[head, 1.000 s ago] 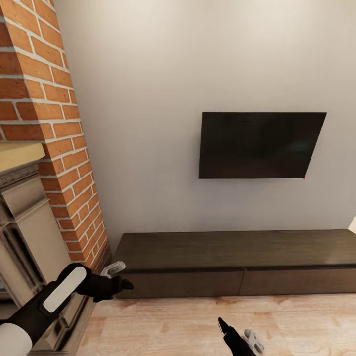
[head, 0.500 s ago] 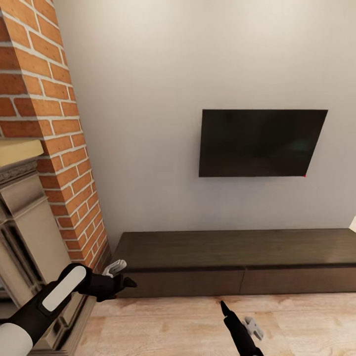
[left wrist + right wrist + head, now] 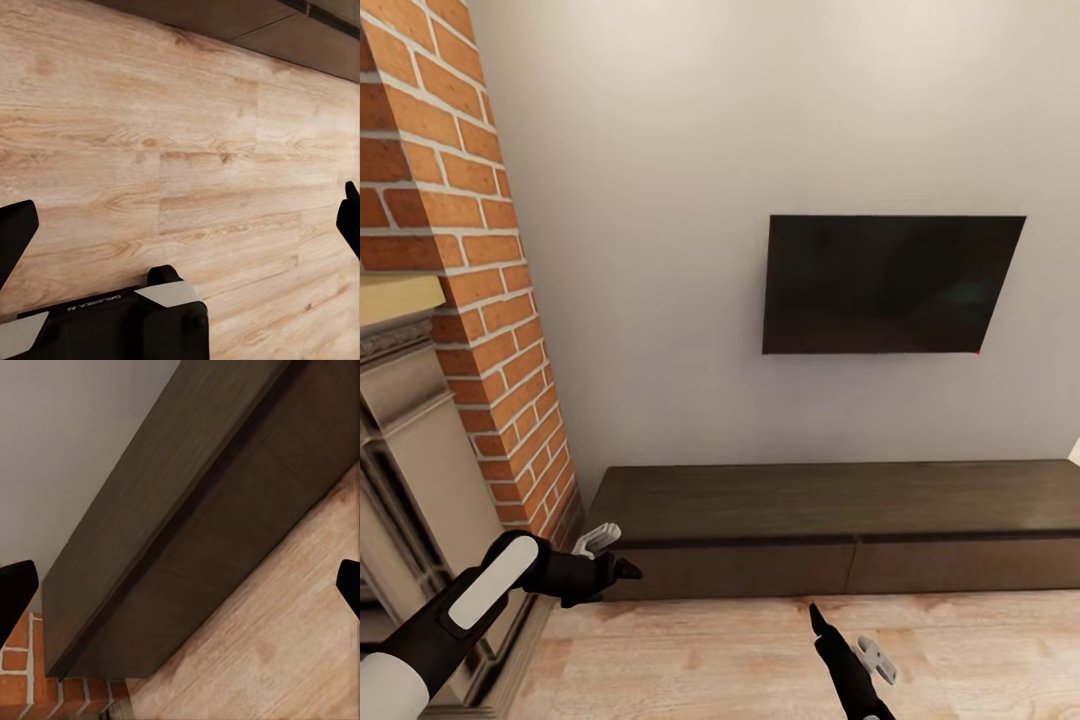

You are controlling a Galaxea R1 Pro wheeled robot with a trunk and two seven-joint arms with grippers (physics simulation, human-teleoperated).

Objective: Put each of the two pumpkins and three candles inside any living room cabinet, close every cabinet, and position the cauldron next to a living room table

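two wide drawers front the cabinet, both pushed flush, so what they contain cannot be told. the long dark-brown unit stands against the pale wall at about 5 o'clock in the head view, under a black tv, its left end beside the brick chimney. the left hand hangs by that end at 8 o'clock, over the plank floor; its fingers stand far apart at the edges of the left wrist view. the right hand sits at 6 o'clock, fingers likewise spread wide in the right wrist view, facing the cabinet's front. since a second ago the right hand has lifted a little higher and the left has edged toward the cabinet.
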